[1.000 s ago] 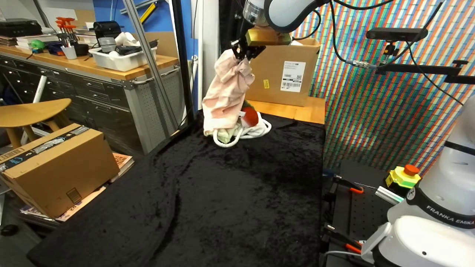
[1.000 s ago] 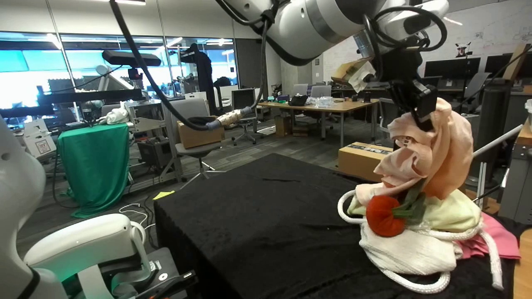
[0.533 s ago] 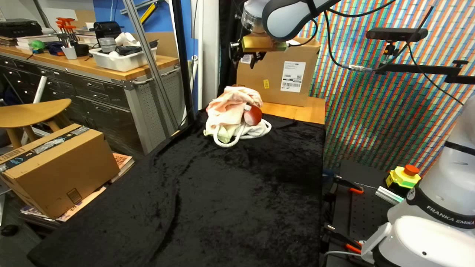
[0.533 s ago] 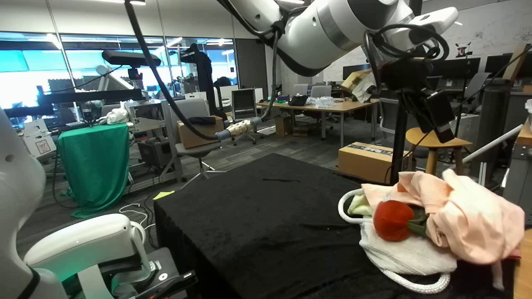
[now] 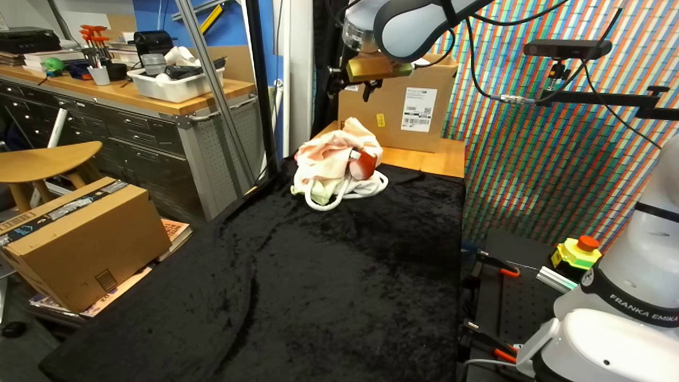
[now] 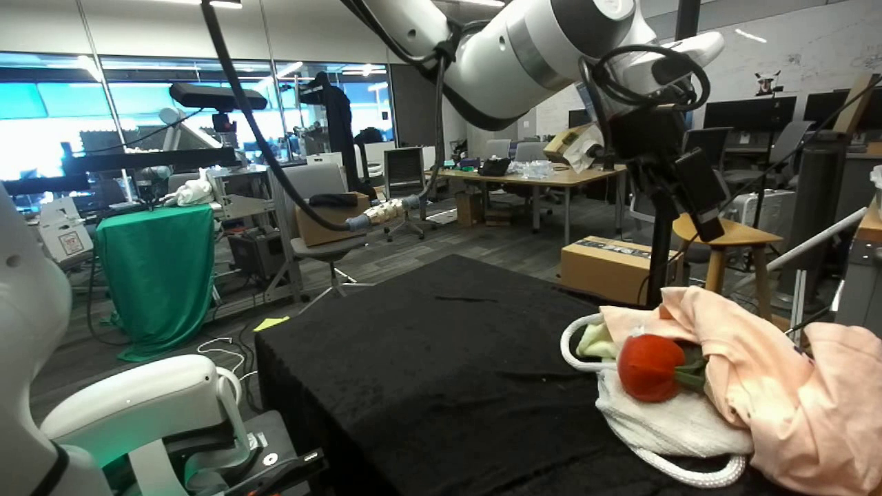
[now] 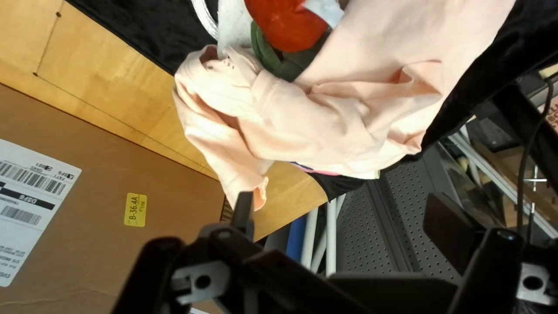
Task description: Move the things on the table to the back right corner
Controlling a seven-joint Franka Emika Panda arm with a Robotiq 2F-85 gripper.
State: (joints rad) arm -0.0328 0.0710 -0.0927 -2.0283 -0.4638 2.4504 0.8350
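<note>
Cloths (image 5: 328,159) lie heaped; windows (image 6: 148,103), a striped backdrop (image 5: 557,175) and a long workbench (image 5: 122,132) stand around a creased, black-draped table (image 5: 339,297), its back left corner (image 5: 286,174) beneath the heap. A cardboard box (image 5: 392,106) stands near. Above hangs the gripper (image 7: 342,213), jaws spread wide. From the folds show white rope (image 6: 699,477) and a red ball (image 6: 648,368).

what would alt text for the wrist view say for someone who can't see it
A crumpled peach cloth fills the upper middle, partly around a red round object with green leaves. The open tool shows along the bottom, holding nothing. At left, a labelled cardboard box stands on a wooden surface.
</note>
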